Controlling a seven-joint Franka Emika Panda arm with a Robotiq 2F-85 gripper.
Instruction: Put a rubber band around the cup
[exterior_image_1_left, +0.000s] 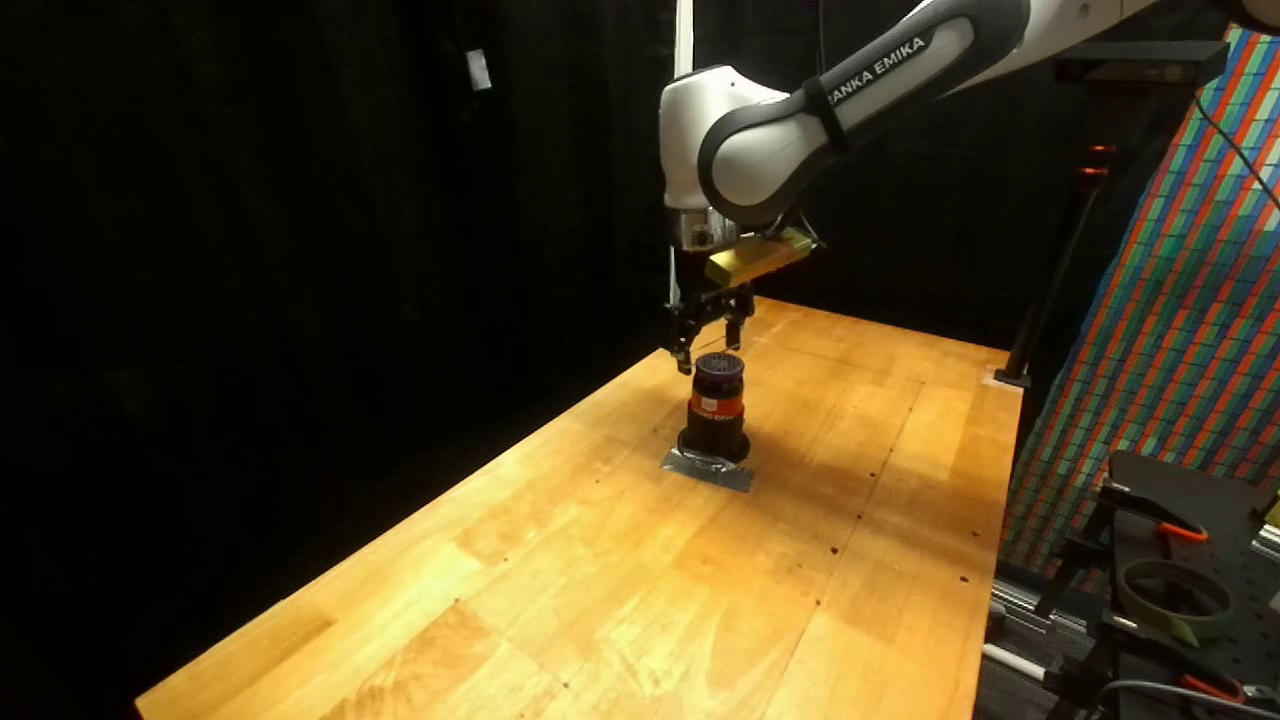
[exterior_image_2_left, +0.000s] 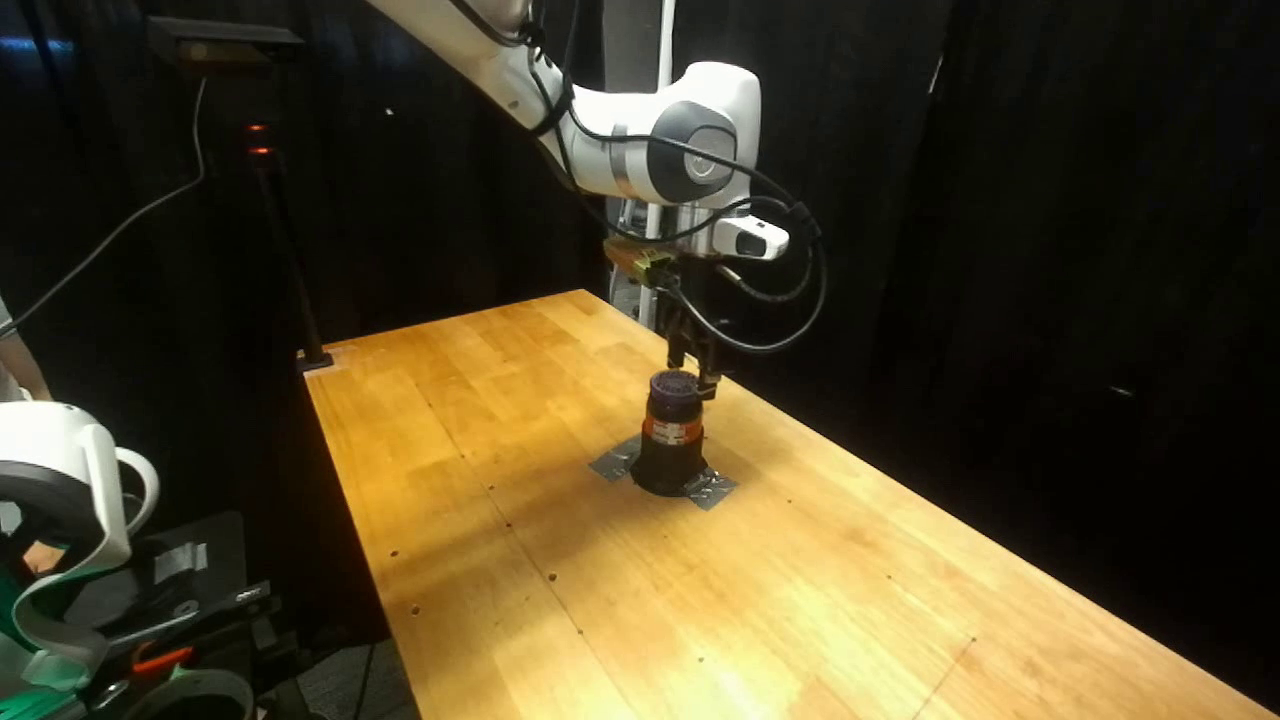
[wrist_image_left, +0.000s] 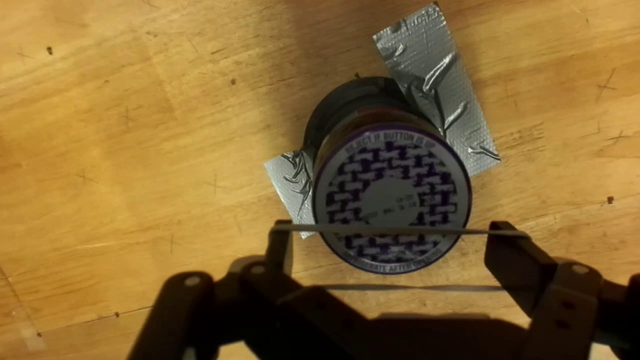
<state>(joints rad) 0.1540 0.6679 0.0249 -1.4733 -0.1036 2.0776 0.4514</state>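
The cup stands upright on the wooden table; close to the cup's top, the gripper has its fingers spread well apart, with the rubber band stretched between them; beside the cup's foot there is grey tape
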